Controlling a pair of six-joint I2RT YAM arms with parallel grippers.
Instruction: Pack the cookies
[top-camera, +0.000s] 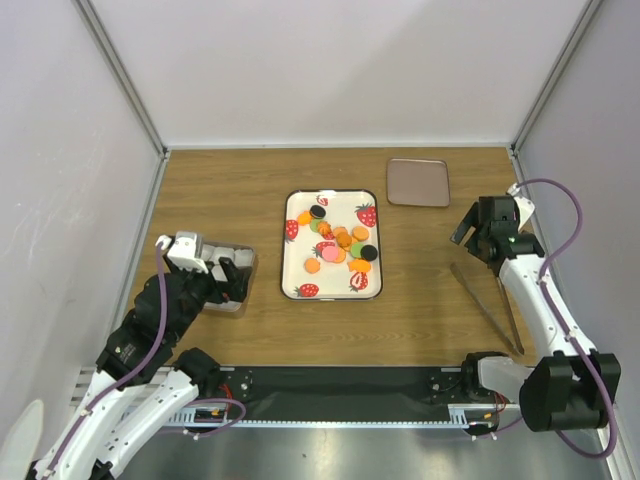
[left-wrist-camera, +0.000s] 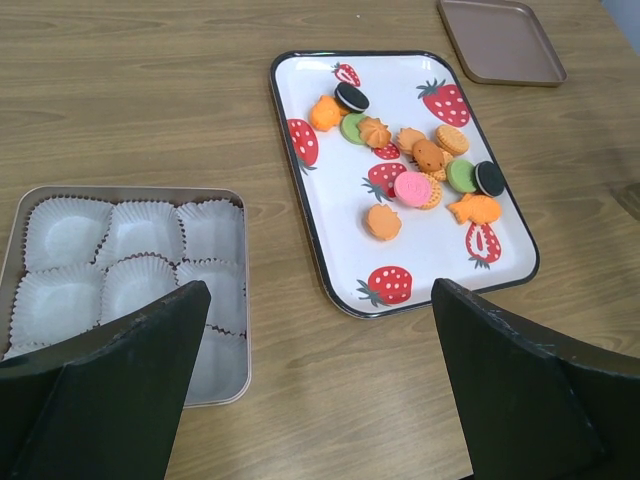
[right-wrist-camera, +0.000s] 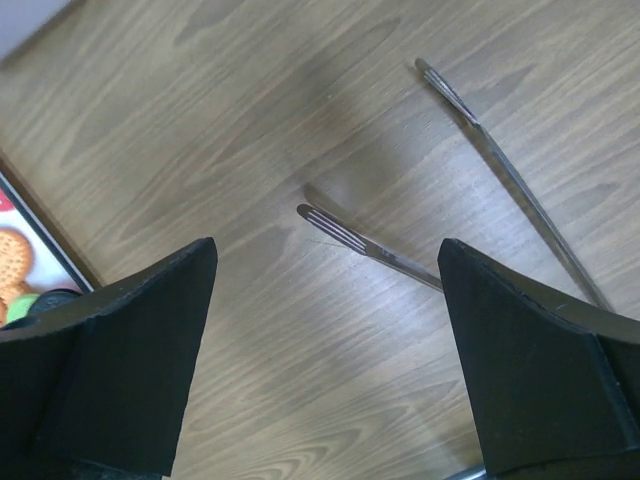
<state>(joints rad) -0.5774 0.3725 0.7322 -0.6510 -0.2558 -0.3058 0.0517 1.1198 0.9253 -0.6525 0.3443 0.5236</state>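
Your cookies (left-wrist-camera: 411, 188), small round flat discs in orange, pink, green and black, lie clustered on the white strawberry-print tray (top-camera: 297, 262) at the middle of the surface. Your left claw (left-wrist-camera: 320, 300) hangs wide open and empty over the silver tin (left-wrist-camera: 130, 190) of white paper cups at the left edge. Your right claw (right-wrist-camera: 325, 260) is open too, holding nothing, above the thin metal tongs (right-wrist-camera: 520, 184) near the right edge.
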